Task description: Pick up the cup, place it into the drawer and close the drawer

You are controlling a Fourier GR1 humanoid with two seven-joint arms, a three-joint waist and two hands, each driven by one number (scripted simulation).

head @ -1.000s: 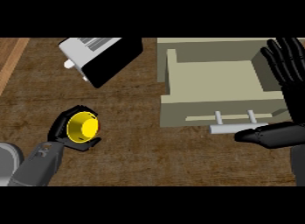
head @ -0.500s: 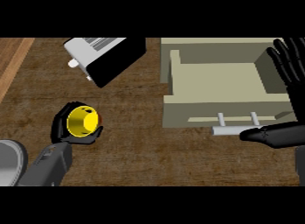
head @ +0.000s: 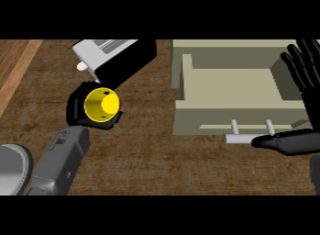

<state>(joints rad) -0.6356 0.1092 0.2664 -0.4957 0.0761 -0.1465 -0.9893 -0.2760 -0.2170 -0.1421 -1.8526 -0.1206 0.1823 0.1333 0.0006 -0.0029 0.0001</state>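
The dark brown wood-grain desk (head: 155, 160) has a lighter plank strip along its left edge. A beige open drawer (head: 182, 87) sits at upper right, its handle (head: 247, 137) facing the robot. A black-and-white toaster (head: 115, 57) lies just above the left hand (head: 78, 110), which curls round the yellow cup (head: 101, 104). The right hand (head: 311, 87) rests with fingers spread straight by the drawer's right side.
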